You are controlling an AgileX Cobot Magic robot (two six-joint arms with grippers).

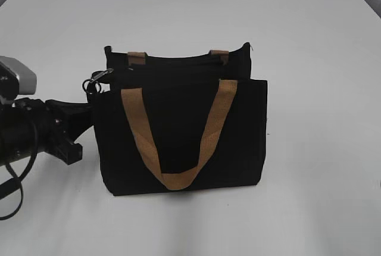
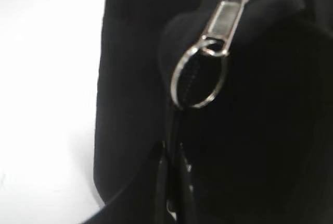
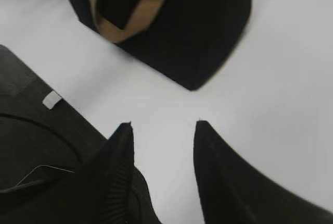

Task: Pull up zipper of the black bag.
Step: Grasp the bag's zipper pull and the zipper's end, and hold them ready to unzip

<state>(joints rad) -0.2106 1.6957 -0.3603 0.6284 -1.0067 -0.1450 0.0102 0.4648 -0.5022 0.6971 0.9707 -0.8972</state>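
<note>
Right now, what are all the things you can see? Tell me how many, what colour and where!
black bag: one, black fabric, lying flat in the middle of the table.
strap handles: two, tan; one lies on the bag's front in a V, the other shows only as two short ends at the back top edge.
zipper: one, silver pull with a silver ring hanging from it, at the bag's top left corner.
table: one, white, under everything.
left hand: one, black, fingers shut close together just below the ring; whether it grips the ring cannot be told.
right hand: one, black, open, hovering over bare table away from the bag's lower corner.
</note>
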